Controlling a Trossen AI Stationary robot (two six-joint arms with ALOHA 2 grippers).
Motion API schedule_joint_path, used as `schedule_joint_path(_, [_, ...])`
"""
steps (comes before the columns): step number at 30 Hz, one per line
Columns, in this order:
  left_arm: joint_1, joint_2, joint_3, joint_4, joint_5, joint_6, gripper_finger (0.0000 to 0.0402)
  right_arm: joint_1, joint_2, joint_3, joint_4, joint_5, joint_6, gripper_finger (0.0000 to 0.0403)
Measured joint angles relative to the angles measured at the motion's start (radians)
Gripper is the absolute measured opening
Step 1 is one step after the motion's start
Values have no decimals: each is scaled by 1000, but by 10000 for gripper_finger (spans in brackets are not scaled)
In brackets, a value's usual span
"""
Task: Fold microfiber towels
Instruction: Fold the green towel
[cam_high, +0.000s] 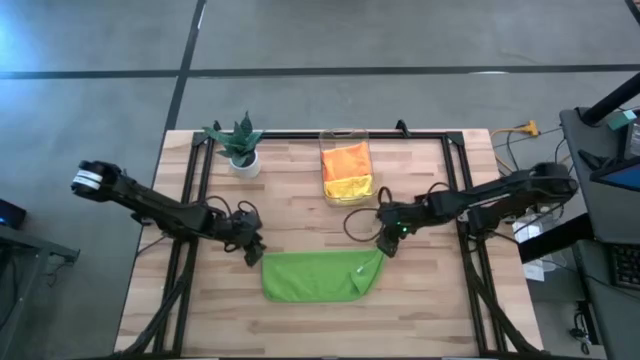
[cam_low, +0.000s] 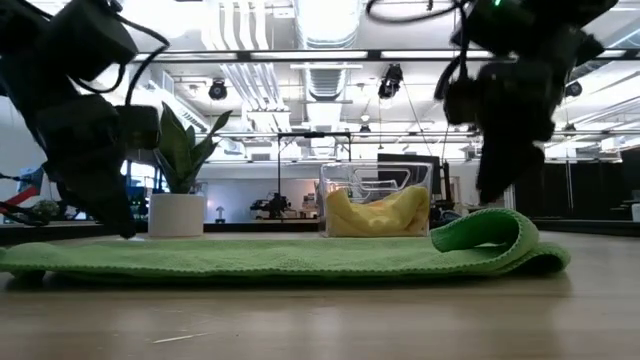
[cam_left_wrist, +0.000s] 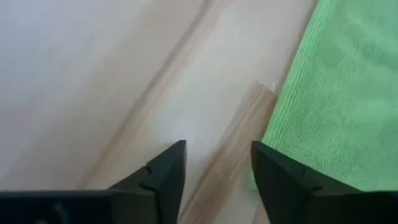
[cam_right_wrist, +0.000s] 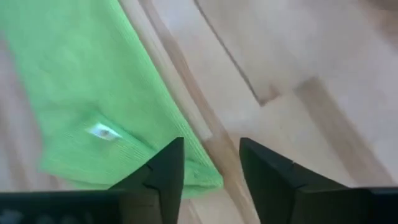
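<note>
A lime green microfiber towel (cam_high: 318, 277) lies folded in a long strip near the table's front edge. Its right end (cam_low: 490, 235) curls up in a loose loop, and a small white label (cam_right_wrist: 102, 131) shows on it. My left gripper (cam_high: 254, 256) hangs open just off the towel's far left corner (cam_left_wrist: 273, 134), over bare wood. My right gripper (cam_high: 385, 246) hangs open just beyond the far right corner, its fingers (cam_right_wrist: 163, 171) above the towel's edge (cam_right_wrist: 186, 155), with nothing between them. An orange towel (cam_high: 346, 160) and a yellow towel (cam_high: 349, 186) lie in a clear bin.
The clear bin (cam_high: 346, 135) stands at the table's far middle, with a small potted plant (cam_high: 240, 146) to its left. A black frame (cam_high: 300, 135) runs along the far edge and down both sides. Bare wood shows between the bin and the green towel.
</note>
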Motion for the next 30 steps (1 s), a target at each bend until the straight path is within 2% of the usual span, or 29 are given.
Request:
schedule_joint_path(3, [0,-46,4,16,-9,9,186,20,-88,-21,10,-1,35,165])
schedule_joint_path(8, [-2,-37,23,256,40,75,198,181,-237,-115,156,2,193,177])
schedule_joint_path(10, [-3,16,54,338,43,102,198,287,-278,-173,265,72,291,177])
schedule_joint_path(13, [-3,146,145,399,46,166,198,461,-296,-243,410,311,424,172])
schedule_joint_path(15, [-2,255,231,408,68,224,198,555,-264,-261,460,476,465,169])
schedule_joint_path(17, [-3,381,341,406,101,284,198,619,-213,-264,461,559,496,165])
schedule_joint_path(22, [0,645,596,395,122,363,193,637,0,-217,449,572,565,154])
schedule_joint_path(27, [13,790,800,197,122,422,166,631,234,-134,397,568,672,141])
schedule_joint_path(30, [13,846,889,62,126,437,151,632,307,-92,386,586,725,136])
